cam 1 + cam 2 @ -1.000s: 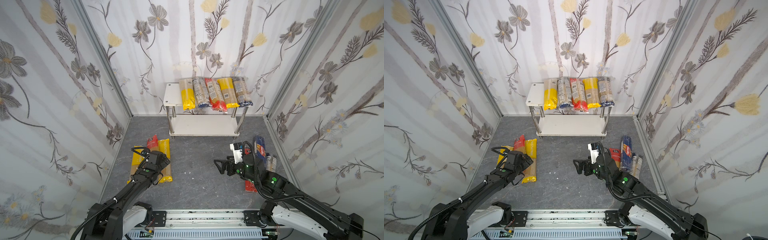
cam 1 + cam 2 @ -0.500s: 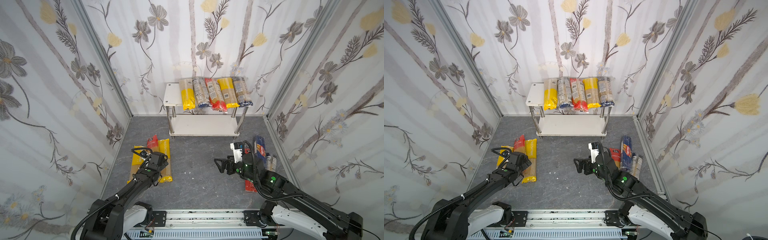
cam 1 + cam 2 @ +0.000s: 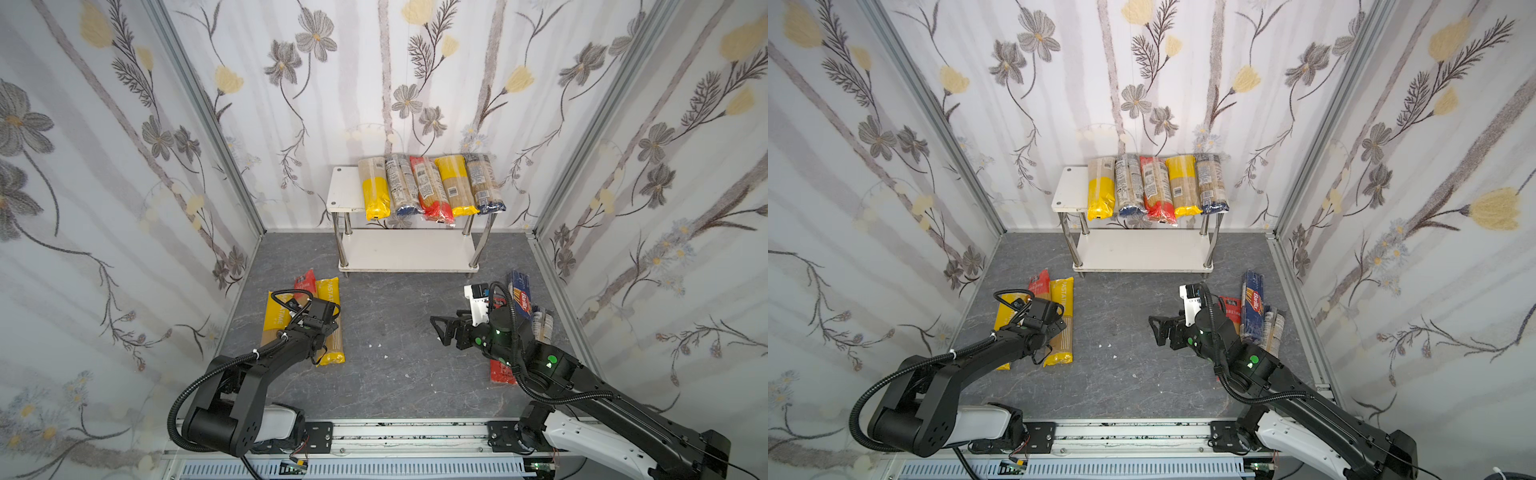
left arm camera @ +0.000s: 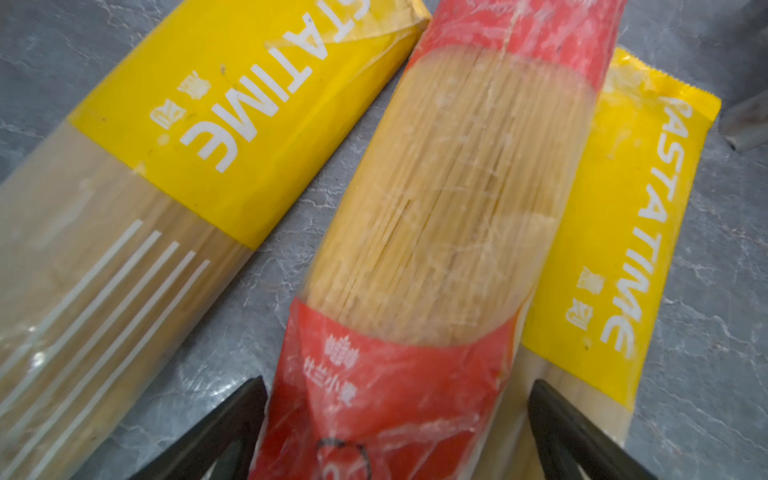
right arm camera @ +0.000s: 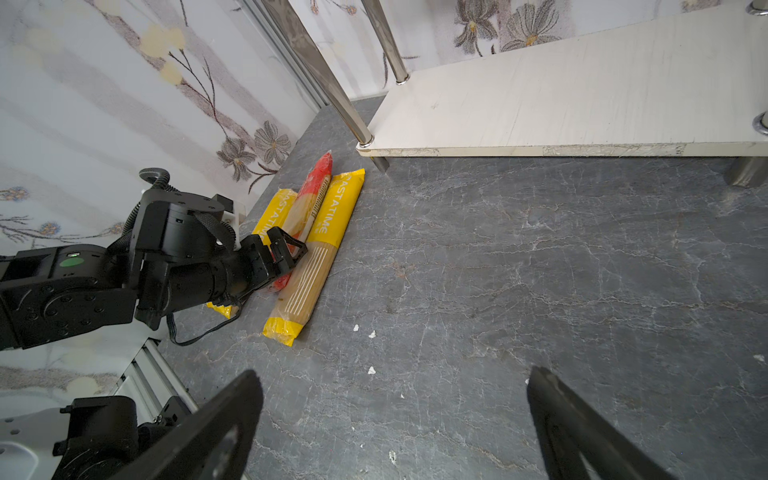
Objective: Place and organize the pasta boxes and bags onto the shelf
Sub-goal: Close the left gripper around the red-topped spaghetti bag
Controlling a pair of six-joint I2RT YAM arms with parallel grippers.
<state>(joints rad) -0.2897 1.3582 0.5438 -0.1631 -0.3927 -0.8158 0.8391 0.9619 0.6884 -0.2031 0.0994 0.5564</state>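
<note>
The shelf (image 3: 345, 192) stands at the back wall, with several pasta bags (image 3: 429, 187) side by side on its top board; the lower board (image 3: 407, 251) is bare. On the floor at left, a red-ended bag (image 4: 449, 216) lies between two yellow bags (image 4: 232, 116) (image 4: 623, 232). My left gripper (image 4: 397, 380) hangs open just over the red bag's near end, one finger on each side. At right, the blue Barilla box (image 3: 521, 293) lies with a red bag (image 3: 500, 372) and other bags (image 3: 542, 326). My right gripper (image 3: 437, 330) is open over bare floor.
Flowered walls with metal corner posts (image 3: 208, 116) close in three sides. The arms' base rail (image 3: 407, 432) runs along the front. A few white crumbs (image 3: 380, 347) lie on the grey floor between the two arms.
The left gripper has shifted slightly over the floor bags at left. The right arm has not moved.
</note>
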